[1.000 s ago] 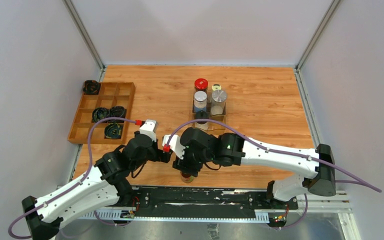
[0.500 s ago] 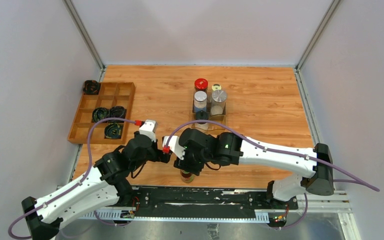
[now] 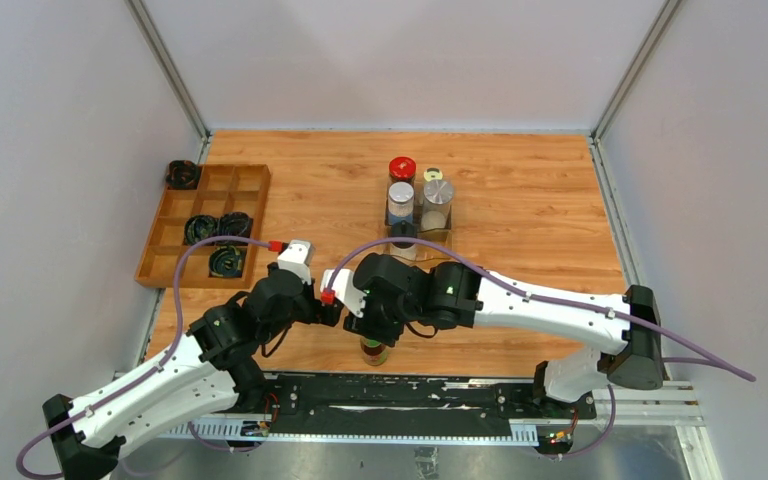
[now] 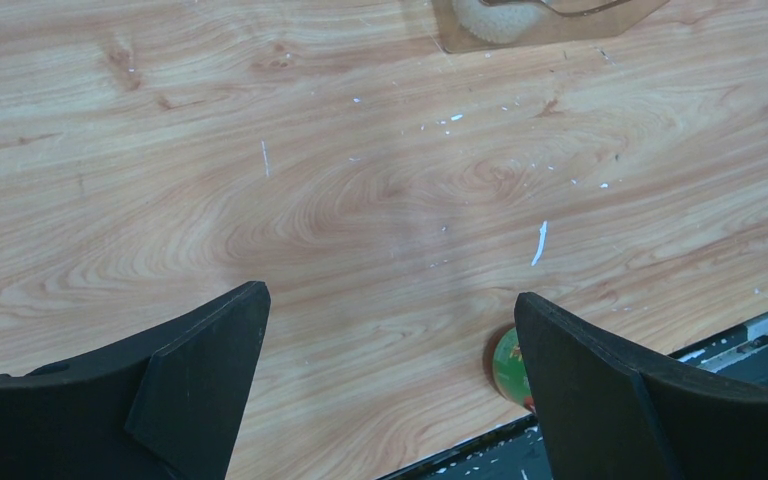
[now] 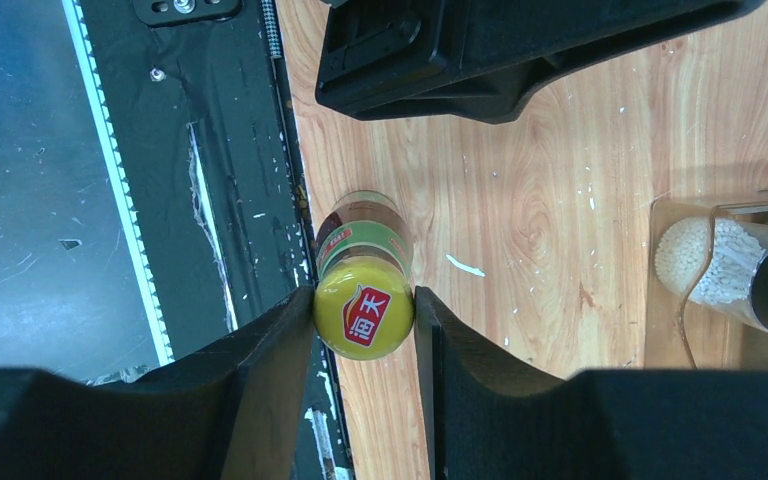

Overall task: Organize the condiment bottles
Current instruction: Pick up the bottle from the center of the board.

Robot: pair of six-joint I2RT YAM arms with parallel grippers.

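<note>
The yellow-capped brown sauce bottle (image 3: pixel 375 350) stands upright at the table's near edge. My right gripper (image 5: pixel 364 300) comes down from above, and both fingers press the sides of the bottle's yellow cap (image 5: pixel 364 310). My left gripper (image 4: pixel 385 300) hovers wide open just left of it over bare wood, with the bottle's green label (image 4: pixel 510 365) beside its right finger. Further back, the red-lidded jar (image 3: pixel 402 168), yellow-capped shaker (image 3: pixel 432 175), silver-lidded jar (image 3: pixel 438 192), blue-labelled jar (image 3: pixel 400 198) and black-capped jar (image 3: pixel 404 235) stand grouped in a clear holder (image 3: pixel 450 238).
A wooden compartment tray (image 3: pixel 172 215) lies at the left with black coiled bundles (image 3: pixel 218 228) in it, and one more bundle (image 3: pixel 182 174) sits behind it. The black base rail (image 3: pixel 410 390) runs right beside the sauce bottle. The left arm's housing (image 5: pixel 520 40) is close above it.
My right gripper's fingers have narrowed onto the sauce bottle's cap, and the arm has shifted slightly left. The left arm has stayed put.
</note>
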